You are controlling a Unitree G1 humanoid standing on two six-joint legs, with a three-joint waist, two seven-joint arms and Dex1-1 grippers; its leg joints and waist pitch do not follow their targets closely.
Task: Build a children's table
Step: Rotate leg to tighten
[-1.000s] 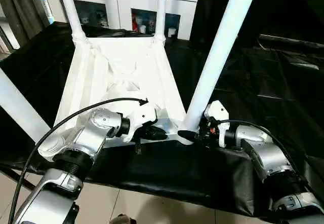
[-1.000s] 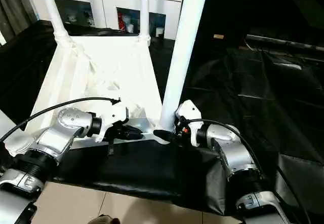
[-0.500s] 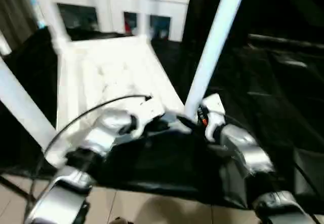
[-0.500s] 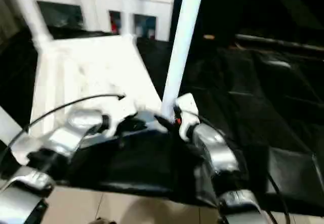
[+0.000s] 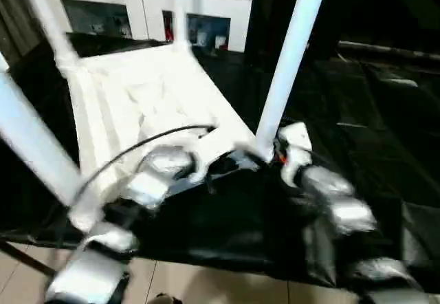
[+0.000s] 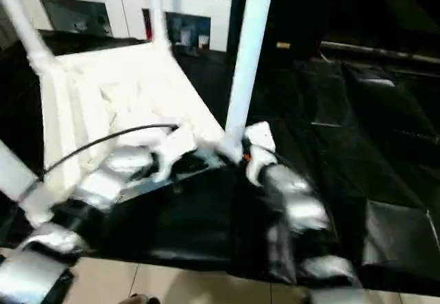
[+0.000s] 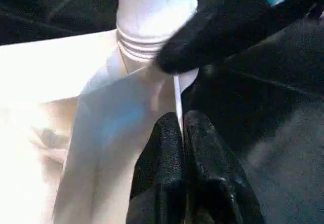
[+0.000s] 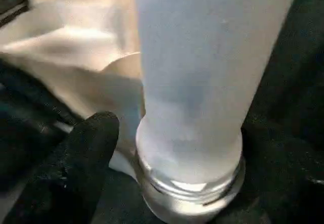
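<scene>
The tabletop [image 5: 144, 104] lies underside up on the black-draped bench [image 5: 385, 132], four legs rising from its corner sockets; assembly appears nearly complete.

Left tool [image 7: 179, 133]: closed, pinching the thin edge of the tabletop beside the near right leg [image 5: 289, 56]. This hold most likely steadies the panel while that leg is seated or tightened.

Right tool [image 8: 167, 148]: set around the base of the same leg, just above its threaded collar; one finger [image 8: 83, 153] shows beside the tube. Whether the tool clamps the leg or stands loose around it cannot be told.

Both silver forearms reach forward and low from the bench's near edge, wrists turned inward, converging on that leg's socket. A white cabinet [image 5: 206, 8] stands beyond the tabletop.
</scene>
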